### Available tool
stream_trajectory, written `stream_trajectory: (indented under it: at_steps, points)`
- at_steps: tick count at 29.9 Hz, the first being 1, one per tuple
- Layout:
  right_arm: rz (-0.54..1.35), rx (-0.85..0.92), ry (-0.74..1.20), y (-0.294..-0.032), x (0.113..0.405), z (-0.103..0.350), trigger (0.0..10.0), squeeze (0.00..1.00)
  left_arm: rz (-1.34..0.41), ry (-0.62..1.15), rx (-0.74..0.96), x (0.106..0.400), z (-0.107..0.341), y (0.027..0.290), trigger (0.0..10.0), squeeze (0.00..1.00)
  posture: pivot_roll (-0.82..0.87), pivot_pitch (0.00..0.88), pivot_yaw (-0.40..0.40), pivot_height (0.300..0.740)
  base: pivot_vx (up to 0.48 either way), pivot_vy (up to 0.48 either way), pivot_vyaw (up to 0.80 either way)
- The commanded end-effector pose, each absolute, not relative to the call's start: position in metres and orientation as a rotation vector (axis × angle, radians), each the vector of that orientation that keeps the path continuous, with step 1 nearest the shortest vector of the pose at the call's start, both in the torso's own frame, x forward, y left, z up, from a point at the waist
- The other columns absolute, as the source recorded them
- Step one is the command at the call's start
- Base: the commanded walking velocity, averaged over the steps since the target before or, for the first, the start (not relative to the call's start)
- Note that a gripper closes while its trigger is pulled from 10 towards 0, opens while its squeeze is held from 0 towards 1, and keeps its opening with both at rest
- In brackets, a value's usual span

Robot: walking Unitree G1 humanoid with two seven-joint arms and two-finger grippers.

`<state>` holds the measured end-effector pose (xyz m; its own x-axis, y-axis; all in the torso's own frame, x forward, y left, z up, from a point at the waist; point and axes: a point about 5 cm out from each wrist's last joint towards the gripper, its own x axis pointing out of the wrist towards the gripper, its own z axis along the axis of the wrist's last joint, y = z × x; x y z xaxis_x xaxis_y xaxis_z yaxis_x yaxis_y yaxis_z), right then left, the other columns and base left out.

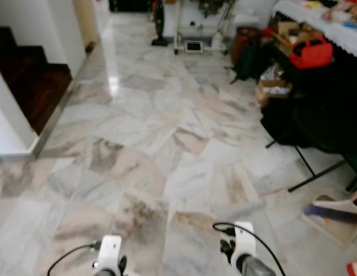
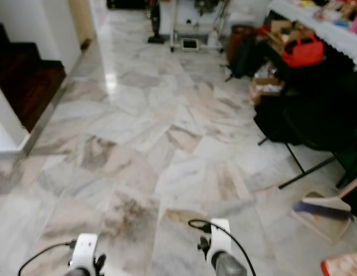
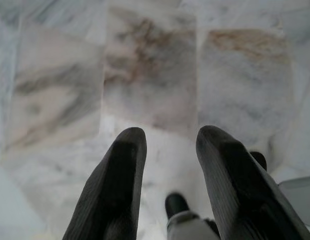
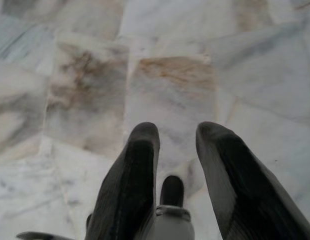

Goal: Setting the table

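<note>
A: What is seen nearest to the robot?

B: The two arms are hung low over the marble floor (image 1: pixel 167 144). The left gripper (image 3: pixel 167 150) is spread, with a plain gap between its two black fingers, and nothing is held in it. The right gripper (image 4: pixel 177 145) is spread in the same way and is also empty. Under both only pale tiles with brown veins are seen.

A: And a little further?

B: On the robot's right a dustpan with a brush (image 1: pixel 334 215) is laid on the floor. Beyond it a black folding chair (image 1: pixel 308 135) is stood. Boxes and a red bag (image 1: pixel 311 53) are piled behind that.

A: Where is the table that must be set?

B: At the far right a table with a white lace cloth (image 1: pixel 334 31) is seen, well apart from the robot. Some coloured things are laid on it, but they are too blurred to be named. Whether it is the table meant by the task cannot be told.

A: What is on the other side?

B: On the left a dark wooden staircase (image 1: pixel 29 80) is seen, and at the far end of the room a white trolley (image 1: pixel 196 29) is stood.

A: So how much of the task is done?

B: It is judged that almost nothing is done. No plate, cup or cutlery is carried. The tableware must first be found and brought.
</note>
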<state>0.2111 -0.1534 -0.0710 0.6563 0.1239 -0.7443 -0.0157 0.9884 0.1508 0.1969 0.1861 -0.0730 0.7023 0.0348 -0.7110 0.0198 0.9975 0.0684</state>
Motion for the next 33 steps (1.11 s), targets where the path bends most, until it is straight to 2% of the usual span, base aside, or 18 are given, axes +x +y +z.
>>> stream_trajectory:
  at_steps: [1, 33]
  points:
    - [0.057, 0.127, 0.86, -0.161, 0.2098, -0.0716, 10.0, 0.0, -0.009, 0.8, 0.054, 0.1956, -0.075, 0.1771, 10.0, 0.0, 0.1, 0.0, -0.023, 0.74, 0.0, 0.0, -0.78]
    - [0.046, 0.125, 0.865, -0.1604, 0.2107, -0.0714, 10.0, 0.0, -0.004, 0.795, 0.023, 0.1952, -0.0751, 0.1747, 10.0, 0.0, 0.1, 0.0, -0.035, 0.74, 0.0, 0.0, -0.78]
